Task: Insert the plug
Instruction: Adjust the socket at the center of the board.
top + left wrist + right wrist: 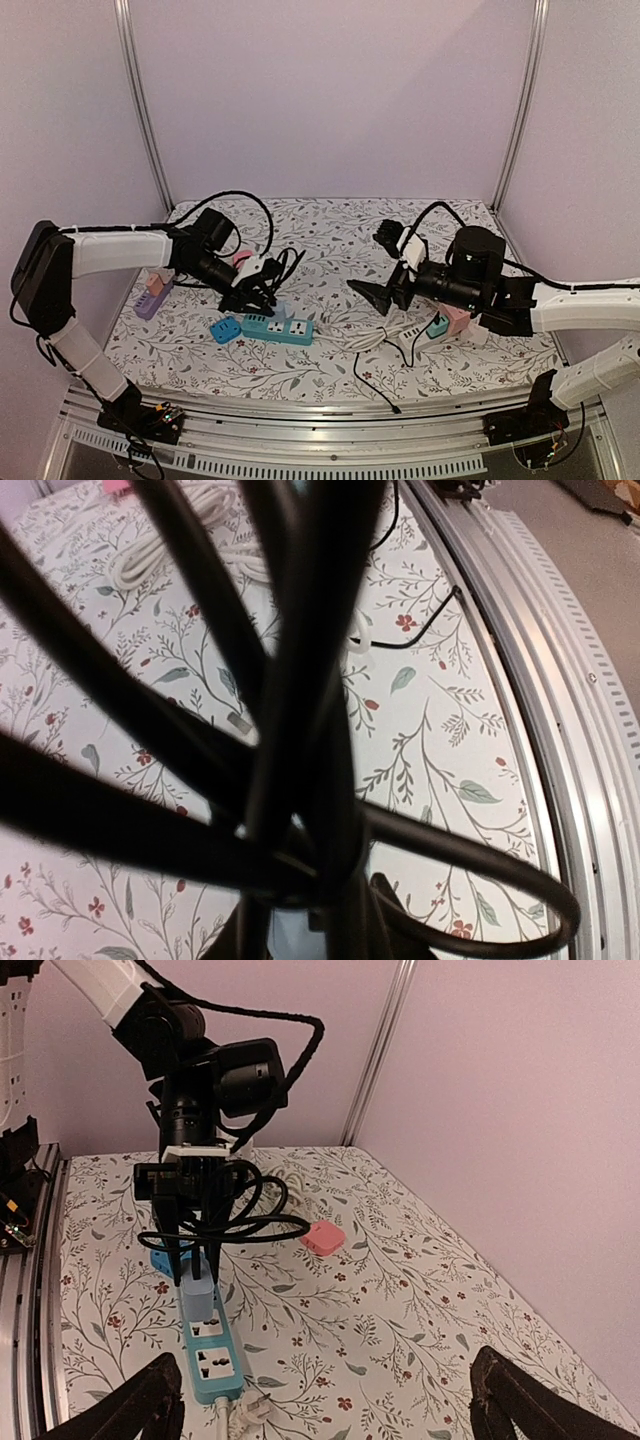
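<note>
The teal power strip (278,328) lies on the flowered tablecloth (330,240). The left gripper (196,1275) stands straight above the strip's far end as the right wrist camera sees it. Its jaws are drawn in narrow on a pale grey plug (197,1300). The plug is held in the air just above the strip's top face at that end; its pins are not in a socket. Loops of black cable (230,1222) hang around the fingers above the strip and fill most of the left wrist view.

A small blue adapter (225,330) lies just beside the strip's left end. A pink adapter (322,1238) lies on the cloth beyond the strip. The right gripper (385,265) hangs well to the right of the strip, its jaws spread wide and holding nothing. A white cord (390,335) runs off the strip's right end.
</note>
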`<control>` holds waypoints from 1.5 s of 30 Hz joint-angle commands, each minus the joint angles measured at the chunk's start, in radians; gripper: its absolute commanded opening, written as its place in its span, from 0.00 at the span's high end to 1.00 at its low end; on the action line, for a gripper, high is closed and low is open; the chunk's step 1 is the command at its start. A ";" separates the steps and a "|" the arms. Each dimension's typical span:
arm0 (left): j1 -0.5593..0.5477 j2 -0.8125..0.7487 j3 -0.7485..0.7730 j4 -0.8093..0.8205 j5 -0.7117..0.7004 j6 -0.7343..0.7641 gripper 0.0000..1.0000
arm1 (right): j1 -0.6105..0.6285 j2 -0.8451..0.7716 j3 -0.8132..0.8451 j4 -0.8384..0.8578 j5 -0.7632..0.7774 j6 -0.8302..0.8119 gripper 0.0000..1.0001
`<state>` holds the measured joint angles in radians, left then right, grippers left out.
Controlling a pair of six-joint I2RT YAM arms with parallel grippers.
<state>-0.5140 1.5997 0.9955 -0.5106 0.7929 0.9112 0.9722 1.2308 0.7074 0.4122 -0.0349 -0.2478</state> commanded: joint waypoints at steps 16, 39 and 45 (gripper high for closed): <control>0.026 0.005 -0.073 0.075 -0.166 0.111 1.00 | -0.023 0.056 0.016 0.013 -0.063 -0.015 0.01; 0.130 -0.201 -0.070 0.017 -0.108 -0.144 1.00 | 0.069 0.736 0.738 -0.820 -0.008 -0.056 0.01; 0.166 -0.260 -0.136 0.064 -0.106 -0.148 1.00 | 0.085 0.854 0.848 -0.918 -0.069 -0.085 0.01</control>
<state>-0.3691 1.3754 0.9066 -0.4957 0.6724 0.7860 1.0512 2.0418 1.4982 -0.3691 -0.0597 -0.2932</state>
